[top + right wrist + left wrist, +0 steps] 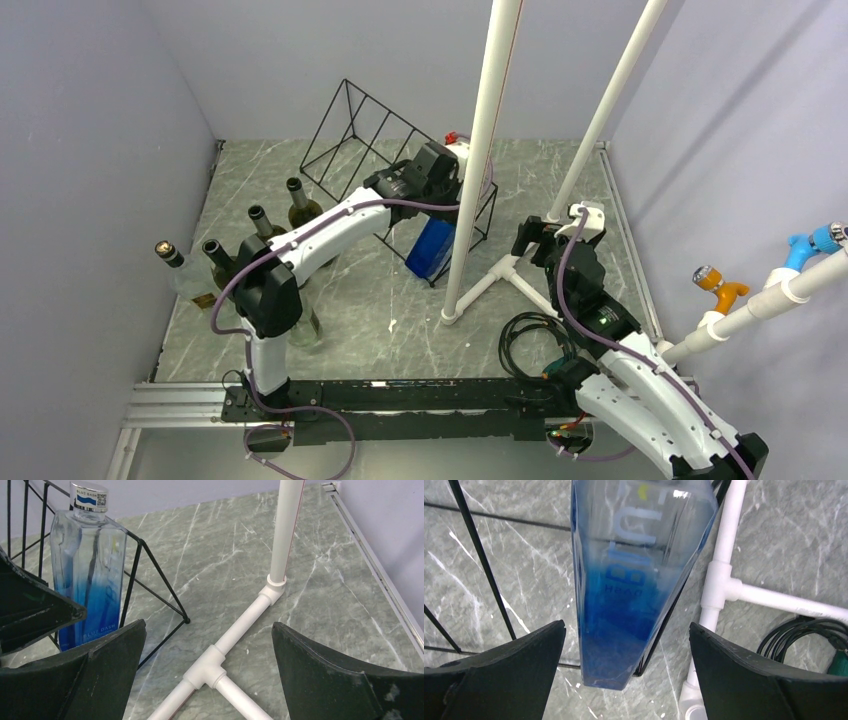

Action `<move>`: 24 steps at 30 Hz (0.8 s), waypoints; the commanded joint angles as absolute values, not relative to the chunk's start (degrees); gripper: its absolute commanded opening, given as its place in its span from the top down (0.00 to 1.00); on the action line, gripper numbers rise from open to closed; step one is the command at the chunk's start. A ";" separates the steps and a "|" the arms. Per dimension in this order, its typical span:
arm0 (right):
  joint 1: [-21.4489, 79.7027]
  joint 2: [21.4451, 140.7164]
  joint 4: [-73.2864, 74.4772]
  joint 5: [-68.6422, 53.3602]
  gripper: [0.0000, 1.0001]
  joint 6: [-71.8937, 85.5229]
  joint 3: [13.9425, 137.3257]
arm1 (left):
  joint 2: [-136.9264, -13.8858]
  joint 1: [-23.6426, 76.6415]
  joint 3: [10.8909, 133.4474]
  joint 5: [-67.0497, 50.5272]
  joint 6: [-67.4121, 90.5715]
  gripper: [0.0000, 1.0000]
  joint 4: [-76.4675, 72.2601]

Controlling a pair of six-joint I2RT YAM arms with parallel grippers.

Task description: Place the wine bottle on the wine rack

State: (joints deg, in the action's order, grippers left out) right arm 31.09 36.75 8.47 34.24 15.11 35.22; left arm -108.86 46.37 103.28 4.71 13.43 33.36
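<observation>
The blue wine bottle (432, 250) lies on the black wire wine rack (350, 130) near the centre of the top view, at the rack's right end, base low and cap high. The left gripper (626, 625) is released, its two fingers spread wide on either side of the bottle and clear of the glass. The right gripper (208, 625) is also spread apart and grasps nothing, above the grey counter (380, 290) and a white pipe frame (235, 630). Three dark bottles (262, 222) and two clear ones stand at the left of the frame.
</observation>
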 commanded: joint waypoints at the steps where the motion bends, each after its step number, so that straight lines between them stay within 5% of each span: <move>1: 30.85 37.46 5.56 34.37 0.00 14.94 35.30 | -103.32 46.24 100.63 3.43 14.16 0.00 31.75; 13: 30.75 39.63 5.48 34.42 0.00 14.95 35.30 | -83.70 41.93 89.05 2.33 11.25 0.00 34.74; 24: 30.74 42.72 7.34 35.04 0.00 15.07 35.37 | -60.65 41.65 78.75 19.05 6.98 0.00 38.16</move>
